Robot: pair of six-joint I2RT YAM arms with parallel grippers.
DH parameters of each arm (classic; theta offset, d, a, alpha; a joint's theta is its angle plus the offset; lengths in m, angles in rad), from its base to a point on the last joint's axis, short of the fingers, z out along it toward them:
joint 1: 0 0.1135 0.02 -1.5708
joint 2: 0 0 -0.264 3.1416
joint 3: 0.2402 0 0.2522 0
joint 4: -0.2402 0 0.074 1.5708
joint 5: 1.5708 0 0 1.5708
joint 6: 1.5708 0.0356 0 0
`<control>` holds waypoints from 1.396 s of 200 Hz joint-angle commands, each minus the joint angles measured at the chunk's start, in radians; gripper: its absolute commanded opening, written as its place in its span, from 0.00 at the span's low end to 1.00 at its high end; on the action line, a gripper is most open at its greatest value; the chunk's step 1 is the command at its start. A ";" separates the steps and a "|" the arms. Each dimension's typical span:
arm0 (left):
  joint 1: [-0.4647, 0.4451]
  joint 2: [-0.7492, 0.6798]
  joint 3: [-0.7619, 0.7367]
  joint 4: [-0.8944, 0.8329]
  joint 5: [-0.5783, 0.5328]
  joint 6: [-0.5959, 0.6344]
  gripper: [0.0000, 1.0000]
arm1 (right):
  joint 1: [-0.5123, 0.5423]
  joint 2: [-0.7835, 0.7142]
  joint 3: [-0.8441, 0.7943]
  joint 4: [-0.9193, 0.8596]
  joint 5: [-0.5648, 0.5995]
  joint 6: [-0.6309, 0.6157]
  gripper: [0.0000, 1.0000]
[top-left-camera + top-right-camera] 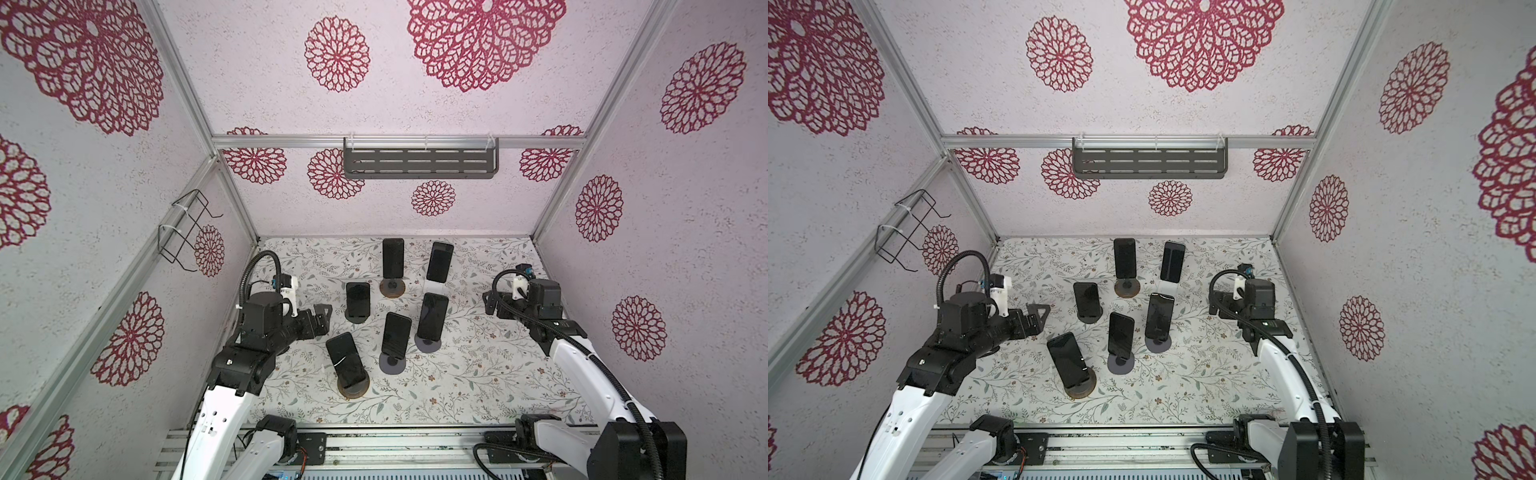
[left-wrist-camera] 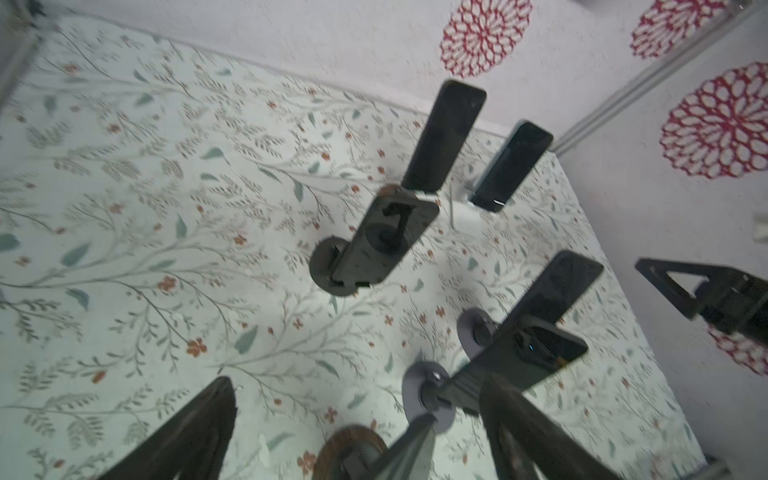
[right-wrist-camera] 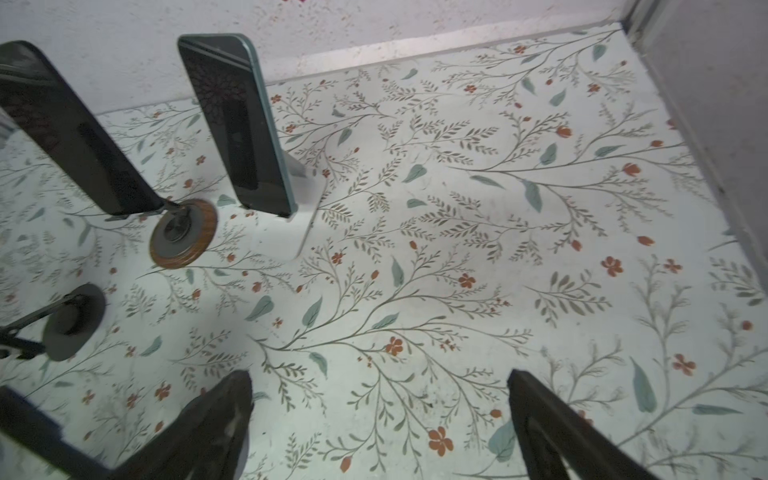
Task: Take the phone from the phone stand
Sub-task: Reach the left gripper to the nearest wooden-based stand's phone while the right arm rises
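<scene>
— Which arm takes it?
— I'd use my left gripper [image 1: 324, 320], jaws spread, empty. The nearest phone [image 1: 357, 299] stands tall on its stand [image 1: 358, 318], just to its right. The right gripper [image 1: 490, 303], spread too, is well apart.

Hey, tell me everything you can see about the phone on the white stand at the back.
The phone stands at the back right of the cluster of phones, close to the rear wall. It is a slim slab in portrait, leaning back, its lower end seated in the white stand, the only thing touching it. The right wrist view shows a dark glossy screen mirroring a wall flower and a pale green side edge.
</scene>
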 commanded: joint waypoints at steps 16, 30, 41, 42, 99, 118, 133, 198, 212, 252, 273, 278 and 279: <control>0.006 -0.039 -0.109 0.019 0.139 -0.141 0.88 | 0.002 0.000 0.111 -0.059 -0.118 -0.019 0.99; 0.006 -0.048 -0.147 0.046 0.136 -0.172 0.86 | 0.002 0.013 0.161 -0.095 -0.126 -0.020 0.99; 0.006 -0.060 -0.170 0.054 0.126 -0.185 0.83 | 0.002 0.022 0.194 -0.119 -0.129 -0.013 0.99; 0.006 -0.063 -0.172 0.055 0.125 -0.185 0.83 | 0.002 0.023 0.197 -0.120 -0.131 -0.014 0.99; 0.007 -0.195 -0.329 0.248 0.168 -0.234 0.81 | 0.001 0.046 0.247 -0.144 -0.146 -0.007 0.99; 0.006 -0.186 -0.374 0.310 0.185 -0.258 0.80 | 0.002 0.046 0.253 -0.148 -0.153 -0.010 0.99; 0.006 -0.177 -0.411 0.361 0.201 -0.278 0.78 | 0.002 0.049 0.261 -0.160 -0.147 -0.020 0.99; 0.001 -0.247 -0.507 0.508 0.209 -0.313 0.66 | 0.002 0.064 0.264 -0.151 -0.153 -0.011 0.99; 0.002 -0.256 -0.516 0.516 0.213 -0.322 0.63 | 0.002 0.068 0.267 -0.154 -0.150 -0.014 0.99; -0.010 -0.223 -0.508 0.511 0.234 -0.327 0.60 | 0.002 0.073 0.268 -0.154 -0.147 -0.013 0.99; -0.023 -0.207 -0.505 0.501 0.232 -0.326 0.59 | 0.002 0.075 0.267 -0.157 -0.148 -0.014 0.99; -0.024 -0.204 -0.501 0.495 0.228 -0.324 0.59 | 0.002 0.074 0.267 -0.159 -0.146 -0.014 0.99; -0.026 -0.204 -0.502 0.493 0.227 -0.323 0.59 | 0.002 0.074 0.267 -0.159 -0.146 -0.015 0.99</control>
